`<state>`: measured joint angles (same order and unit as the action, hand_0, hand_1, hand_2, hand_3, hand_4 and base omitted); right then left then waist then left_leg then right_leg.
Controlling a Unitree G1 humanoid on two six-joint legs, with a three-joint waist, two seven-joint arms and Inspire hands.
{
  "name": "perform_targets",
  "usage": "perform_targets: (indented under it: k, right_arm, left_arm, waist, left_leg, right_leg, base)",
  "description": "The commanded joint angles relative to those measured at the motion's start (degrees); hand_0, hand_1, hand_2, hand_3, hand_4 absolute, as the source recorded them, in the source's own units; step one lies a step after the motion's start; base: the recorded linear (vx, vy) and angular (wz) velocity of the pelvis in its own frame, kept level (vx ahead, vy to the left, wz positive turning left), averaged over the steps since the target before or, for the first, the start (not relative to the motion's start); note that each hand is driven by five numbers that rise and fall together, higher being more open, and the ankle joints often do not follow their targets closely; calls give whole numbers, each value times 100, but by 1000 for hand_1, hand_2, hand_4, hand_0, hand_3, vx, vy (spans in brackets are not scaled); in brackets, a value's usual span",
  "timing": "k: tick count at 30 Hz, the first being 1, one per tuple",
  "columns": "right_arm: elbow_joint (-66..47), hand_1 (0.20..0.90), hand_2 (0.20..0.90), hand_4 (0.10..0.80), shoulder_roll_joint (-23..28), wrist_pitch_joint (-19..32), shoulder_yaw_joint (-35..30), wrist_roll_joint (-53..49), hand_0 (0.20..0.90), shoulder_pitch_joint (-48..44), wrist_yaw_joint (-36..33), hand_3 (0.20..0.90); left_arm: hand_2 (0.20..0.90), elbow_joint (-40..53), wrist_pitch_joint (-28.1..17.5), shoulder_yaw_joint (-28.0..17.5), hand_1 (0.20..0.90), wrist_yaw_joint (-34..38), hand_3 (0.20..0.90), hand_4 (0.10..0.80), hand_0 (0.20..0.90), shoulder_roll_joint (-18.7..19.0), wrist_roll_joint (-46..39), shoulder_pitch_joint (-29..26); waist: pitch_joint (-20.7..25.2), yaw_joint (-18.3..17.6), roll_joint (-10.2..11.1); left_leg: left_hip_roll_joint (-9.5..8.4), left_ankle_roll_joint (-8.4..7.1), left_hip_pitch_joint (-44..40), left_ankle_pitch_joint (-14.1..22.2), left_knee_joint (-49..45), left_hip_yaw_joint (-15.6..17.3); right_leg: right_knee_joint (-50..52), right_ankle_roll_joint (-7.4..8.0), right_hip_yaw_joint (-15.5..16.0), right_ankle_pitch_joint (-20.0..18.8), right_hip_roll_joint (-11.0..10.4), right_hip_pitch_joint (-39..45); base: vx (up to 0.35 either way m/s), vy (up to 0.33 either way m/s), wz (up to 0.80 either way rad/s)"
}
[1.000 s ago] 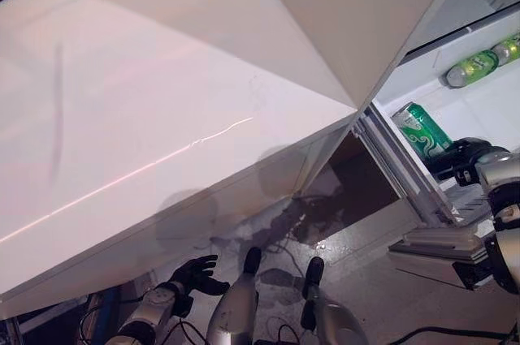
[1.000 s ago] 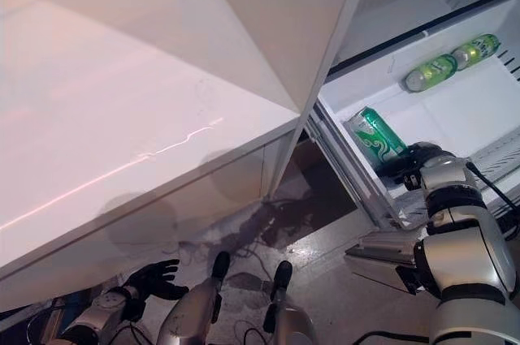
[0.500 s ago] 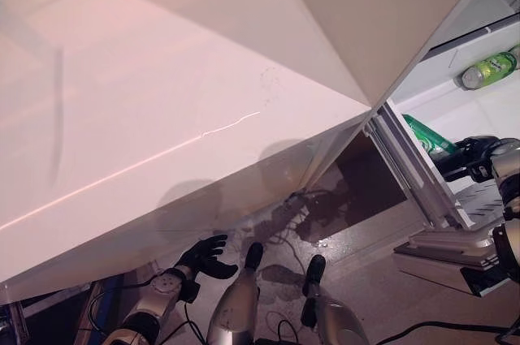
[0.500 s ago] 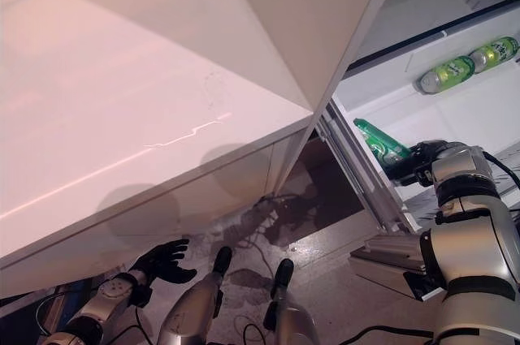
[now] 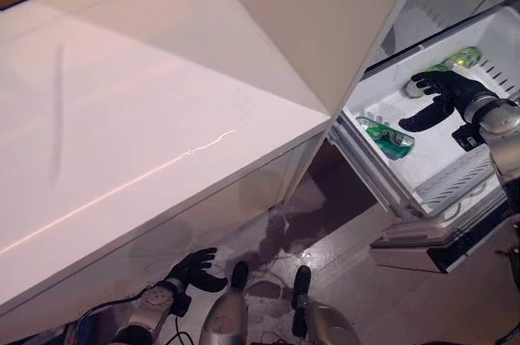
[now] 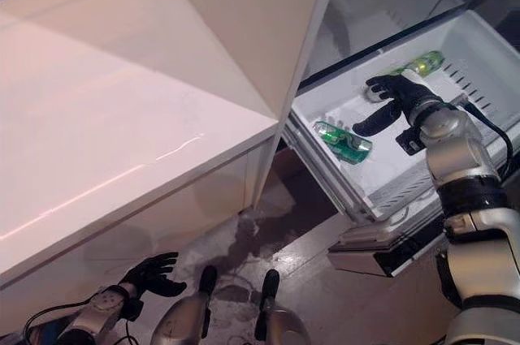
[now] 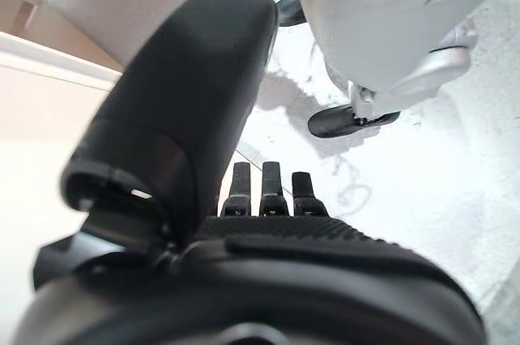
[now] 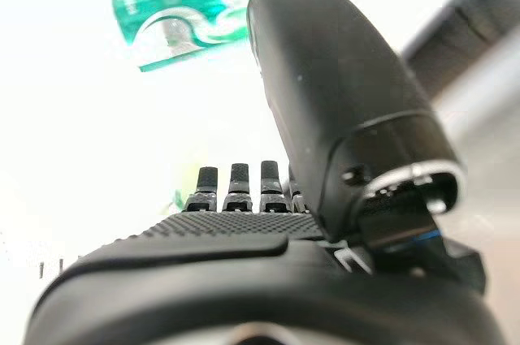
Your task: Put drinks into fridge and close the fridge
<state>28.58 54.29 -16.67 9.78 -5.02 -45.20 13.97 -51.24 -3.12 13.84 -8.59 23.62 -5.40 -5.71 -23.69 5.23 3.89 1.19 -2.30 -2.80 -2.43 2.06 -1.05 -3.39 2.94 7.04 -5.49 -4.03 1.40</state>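
Observation:
A green can [image 5: 386, 135] lies on its side on the white floor of the open fridge compartment [image 5: 382, 101]; it also shows in the right wrist view [image 8: 199, 20]. My right hand [image 5: 443, 95] is open with spread fingers, just past the can and apart from it, holding nothing. Green drinks [image 5: 459, 59] lie at the back of the same compartment, right behind the hand. My left hand [image 5: 195, 268] hangs open low at the left, over the floor, empty.
A large white panel [image 5: 162, 118] fills the left and middle, its edge next to the fridge opening. A slotted plastic wall stands at the compartment's front right. A white and dark ledge [image 5: 439, 243] juts out below it.
My right hand has let go of the green can, which now lies on its side in the fridge, and has lifted away open. The camera has shifted.

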Motion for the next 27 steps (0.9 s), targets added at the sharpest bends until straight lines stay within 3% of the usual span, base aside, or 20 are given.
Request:
perform_targets:
  k: [1, 4, 8, 14, 18, 23, 27]
  right_arm:
    - [-439, 900, 900, 800, 816, 578, -596, -1265, 900, 632, -1073, 900]
    - [-665, 900, 900, 800, 418, 1006, -1424, -2403, 900, 1180, -1873, 900]
    - [-905, 900, 900, 800, -650, 2024, -2279, -3758, 900, 1915, -2668, 900]
    - [-731, 900, 900, 800, -1645, 2807, -2470, -4245, 900, 2452, -3015, 900]
    - [-587, 900, 900, 800, -1866, 3018, -2465, -4407, 900, 2655, -3008, 900]
    - [-255, 900, 900, 800, -1797, 3019, -2378, -4829, 900, 2487, -2986, 900]
    - [92, 900, 900, 800, -1620, 3016, -2251, -5064, 900, 1949, -2821, 900]
  left_arm:
    - [900, -408, -269, 102, 900, 26, 900, 800, 900, 9, 295, 412]
    - [900, -622, -358, 85, 900, -14, 900, 800, 900, -73, 364, 442]
    - [900, -787, -500, 211, 900, -24, 900, 800, 900, -236, 462, 520]
    - [900, -848, -533, 499, 900, -42, 900, 800, 900, -383, 453, 565]
    - [900, -878, -540, 607, 900, -73, 900, 800, 900, -360, 498, 552]
    - [900, -746, -462, 751, 900, 11, 900, 800, 900, -341, 277, 374]
    - [900, -482, -374, 895, 900, 218, 900, 800, 900, -341, 65, 271]
  waist:
    - [1322, -411, -24]
    - [1531, -524, -63]
    - [1672, -653, -177]
    - [1673, -692, -283]
    - [1507, -660, -259]
    - [1151, -540, -225]
    - [755, -383, -310]
  left_leg:
    - [-342, 270, 97, 607, -404, 497]
    - [-332, 271, -45, 713, -393, 617]
    - [-334, 308, -221, 878, -451, 727]
    - [-330, 436, -306, 1143, -832, 778]
    - [-336, 536, -139, 1412, -1401, 719]
    - [-386, 649, 425, 1880, -2457, 594]
    - [-472, 813, 1251, 2292, -3668, 486]
  right_leg:
    - [698, 40, -24, 800, 286, -105]
    - [667, 96, -107, 824, 274, -25]
    - [710, 162, -224, 893, 236, 83]
    - [1095, 144, -294, 1084, 113, 118]
    - [1614, 76, -261, 1269, -21, -31]
    - [2289, -80, -133, 1500, -224, -359]
    - [3462, -296, -6, 1830, -352, -1078]
  base:
    - [97, 42, -33]
    - [96, 39, -35]
    - [93, 35, -26]
    - [104, 2, -21]
    - [93, -52, 0]
    - [-4, -26, 10]
    - [-96, 45, 16]
